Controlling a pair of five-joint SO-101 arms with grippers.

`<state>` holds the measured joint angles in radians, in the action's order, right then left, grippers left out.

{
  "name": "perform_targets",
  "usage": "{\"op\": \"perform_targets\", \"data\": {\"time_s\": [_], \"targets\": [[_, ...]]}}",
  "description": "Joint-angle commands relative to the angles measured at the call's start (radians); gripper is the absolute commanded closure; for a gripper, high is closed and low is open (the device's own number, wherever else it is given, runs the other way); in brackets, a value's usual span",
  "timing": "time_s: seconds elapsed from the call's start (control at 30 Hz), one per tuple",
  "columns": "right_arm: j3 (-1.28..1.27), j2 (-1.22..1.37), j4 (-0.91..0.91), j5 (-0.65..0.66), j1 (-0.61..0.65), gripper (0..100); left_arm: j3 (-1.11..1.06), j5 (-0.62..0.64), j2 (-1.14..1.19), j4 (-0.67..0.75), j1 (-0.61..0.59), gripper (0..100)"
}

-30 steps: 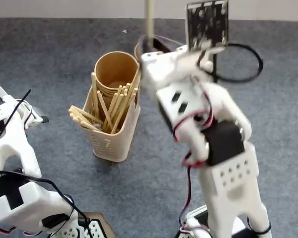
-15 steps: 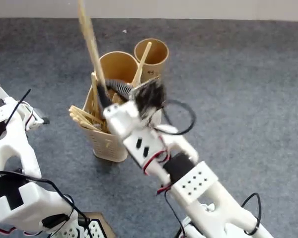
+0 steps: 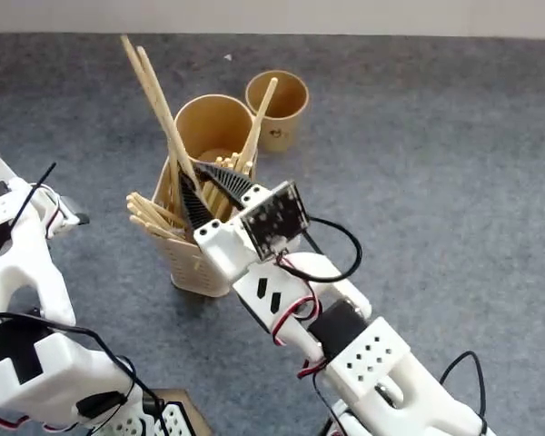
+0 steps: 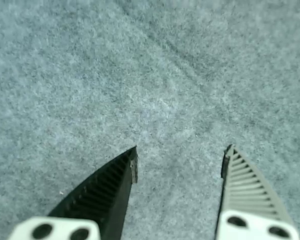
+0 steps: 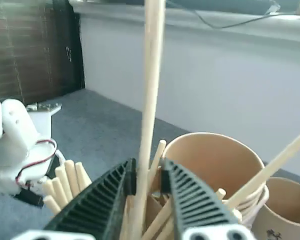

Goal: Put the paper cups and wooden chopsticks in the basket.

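At 8 o'clock in the high view the left arm's white plastic shell sits low over the grey carpet [image 3: 454, 182], and the left gripper [image 4: 180, 157] hangs with its ribbed, pointed jaws spread wide, nothing but nubby pile between them. From 5 o'clock the right arm slants up toward 11 o'clock, and the right gripper [image 3: 204, 186] has its black toothed jaws opening around a pair of wooden chopsticks [image 3: 164, 104] low on their shafts (pale, smooth, tilted toward 11 o'clock), right over the basket [image 3: 200, 263]. That basket is a tall, tapering, cream plastic tub standing on the carpet. Inside it a stack of tan paper cups [image 3: 209, 123] nests at the far side, with a bundle of chopsticks [image 3: 154, 218] fanning out toward 9 o'clock. Just beyond, at 1 o'clock of the basket, a single paper cup [image 3: 286, 127] stands on the carpet with one chopstick [image 3: 265, 100] leaning toward it from the basket.
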<state>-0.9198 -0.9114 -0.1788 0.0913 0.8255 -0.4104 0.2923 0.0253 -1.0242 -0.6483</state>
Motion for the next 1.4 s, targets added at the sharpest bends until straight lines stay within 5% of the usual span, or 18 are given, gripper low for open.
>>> {"op": "perform_targets", "data": {"time_s": [0.0,0.27,0.5,0.63,0.77,1.0,1.37], "targets": [[0.137,-0.013,-0.153,0.055,0.004,80.5,0.004,0.002,-0.018,0.009,0.015,71],[0.437,-0.015,-0.358,0.08,-0.081,78.6,0.004,0.002,-0.018,0.006,0.016,71],[0.989,-0.005,-0.852,0.077,-0.197,78.6,0.021,0.002,-0.019,0.011,0.018,71],[1.164,-0.002,-1.178,0.063,-0.493,78.6,0.272,-0.091,-0.027,-0.064,0.085,71],[0.967,-0.01,-1.348,0.115,-0.696,78.6,0.74,-0.206,-0.019,-0.319,0.177,71],[0.226,-0.015,-0.911,0.133,-0.745,78.6,1.438,-0.319,-0.018,-0.671,0.372,71],[-0.343,-0.005,-0.441,0.133,-0.734,78.6,1.474,-0.334,-0.027,-0.71,0.622,71]]}}
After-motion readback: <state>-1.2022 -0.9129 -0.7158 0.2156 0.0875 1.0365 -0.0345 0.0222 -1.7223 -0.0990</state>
